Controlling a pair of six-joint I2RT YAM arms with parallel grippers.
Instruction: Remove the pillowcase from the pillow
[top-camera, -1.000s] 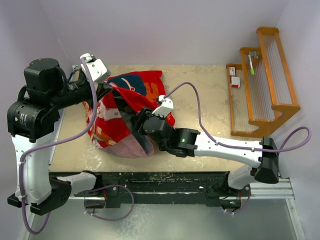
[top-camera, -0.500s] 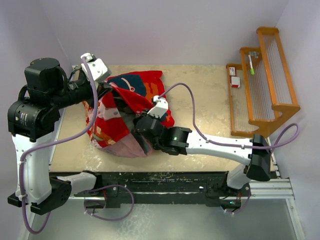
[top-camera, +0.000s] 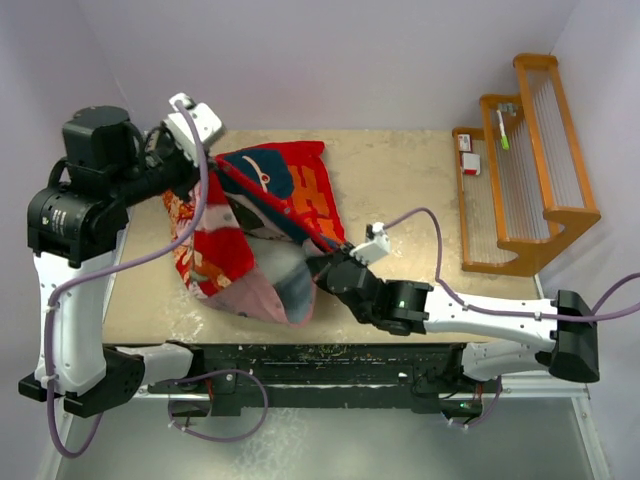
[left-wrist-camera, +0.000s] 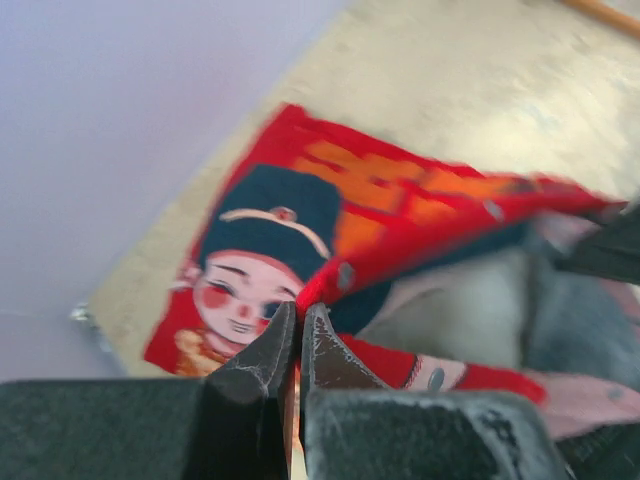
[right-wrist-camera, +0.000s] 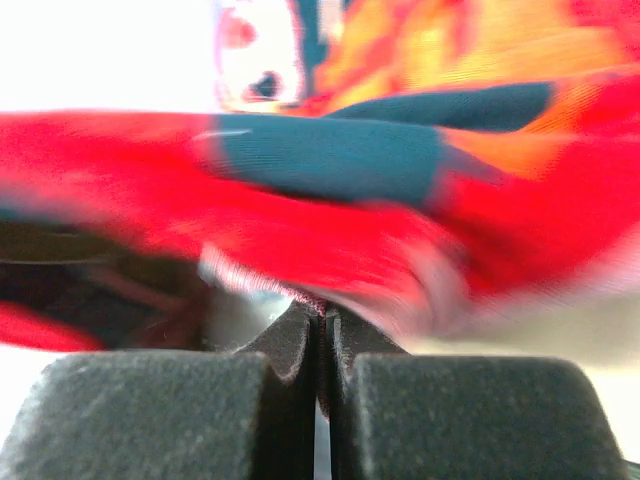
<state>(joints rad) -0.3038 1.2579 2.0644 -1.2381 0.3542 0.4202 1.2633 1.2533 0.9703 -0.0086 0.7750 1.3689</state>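
Observation:
The red-orange pillowcase (top-camera: 290, 190) lies bunched on the left half of the table, its faded pinkish inside (top-camera: 248, 297) turned out at the near edge. My left gripper (top-camera: 202, 165) is at its far-left corner, shut on a red fold (left-wrist-camera: 312, 285) beside the printed face (left-wrist-camera: 245, 295). My right gripper (top-camera: 316, 262) sits at the cover's near-right side, shut on its hem (right-wrist-camera: 325, 300). The pillow (left-wrist-camera: 455, 305) shows only as pale grey-white bulk inside the opening, also seen as the pillow (top-camera: 288, 275) between both grippers.
A wooden rack (top-camera: 530, 160) with a few small items stands at the table's right edge. Bare tan tabletop (top-camera: 400, 180) lies between the pillowcase and the rack. Purple walls close in behind and to the left.
My right gripper closed on the pillowcase hem and drew back toward the near right, stretching the cover open. The left arm shifted slightly up and back, still holding its corner.

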